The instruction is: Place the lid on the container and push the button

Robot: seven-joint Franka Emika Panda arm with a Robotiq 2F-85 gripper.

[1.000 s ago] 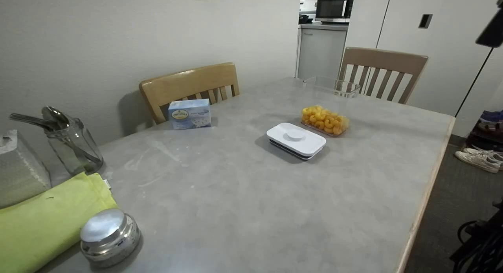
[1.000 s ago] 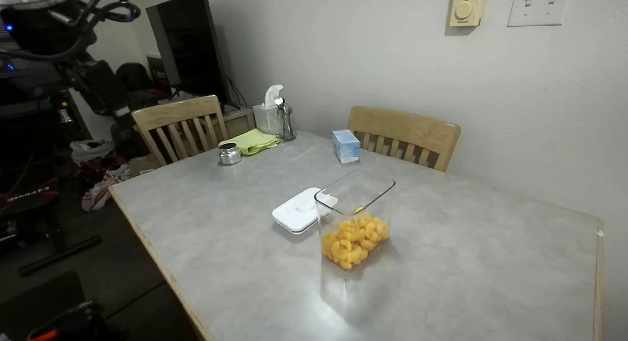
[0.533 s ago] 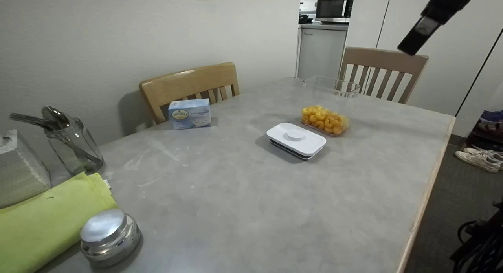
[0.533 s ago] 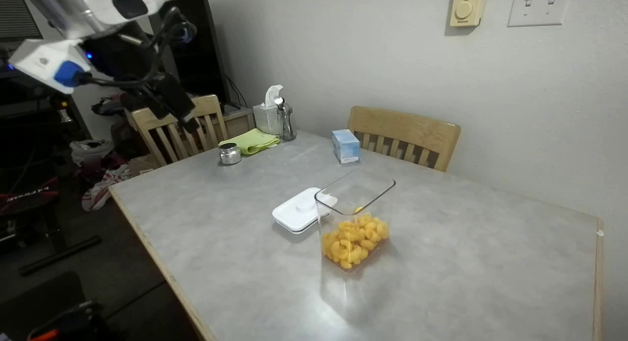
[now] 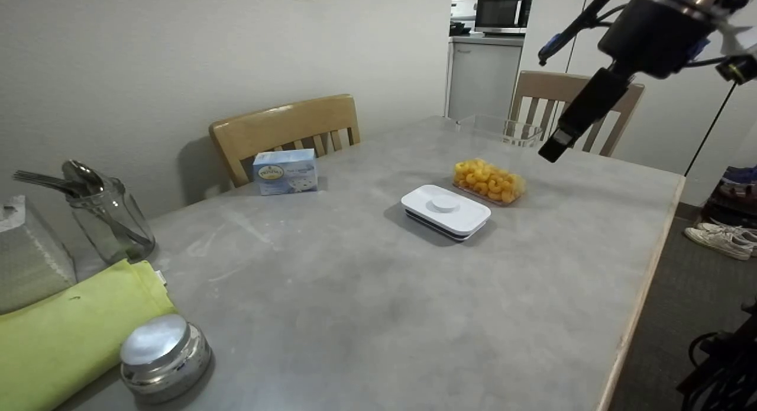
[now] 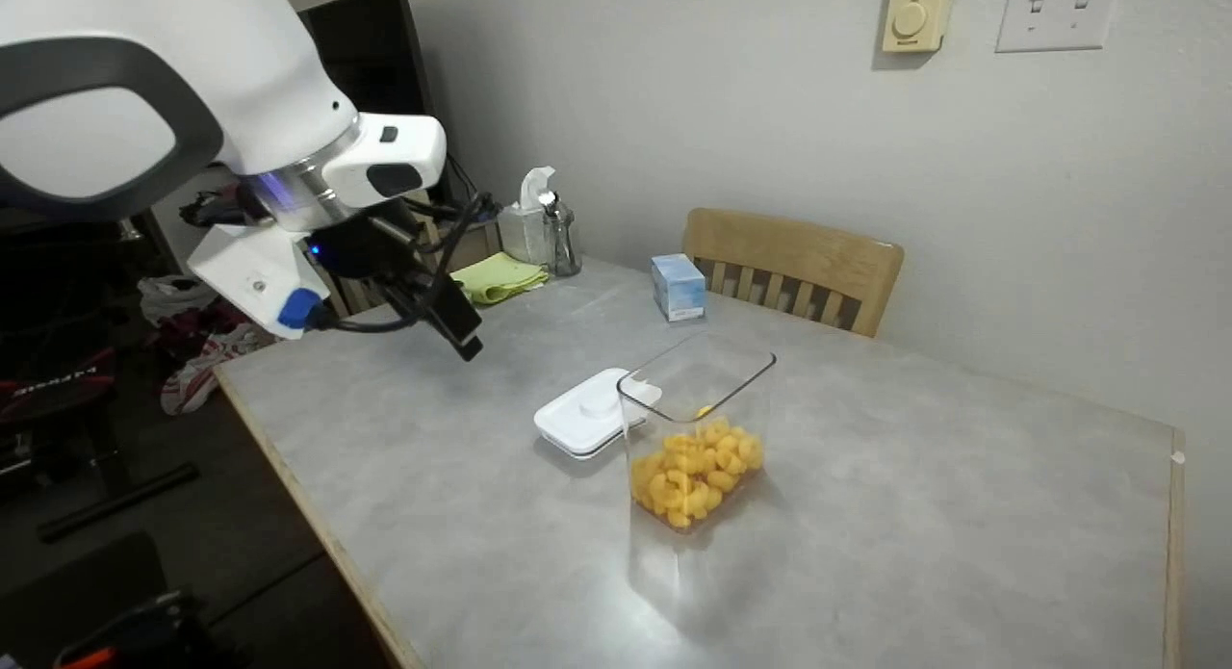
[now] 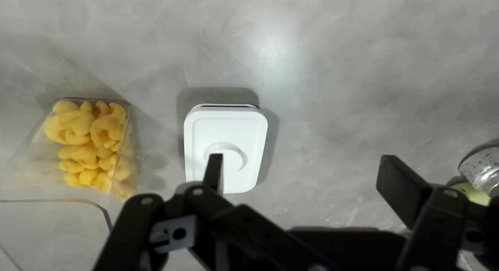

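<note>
One lid (image 7: 224, 132), one container (image 6: 741, 406), one spread claw (image 7: 302, 169)

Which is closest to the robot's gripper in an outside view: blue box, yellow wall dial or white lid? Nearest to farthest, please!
In an exterior view, from the gripper:
1. White lid: lower right of it.
2. Blue box: farther right, beyond the lid.
3. Yellow dial: high on the wall.

Wrist view: container (image 7: 39, 173) cut off by left edge; gripper (image 7: 302, 171) partly hides lid (image 7: 226, 132).
</note>
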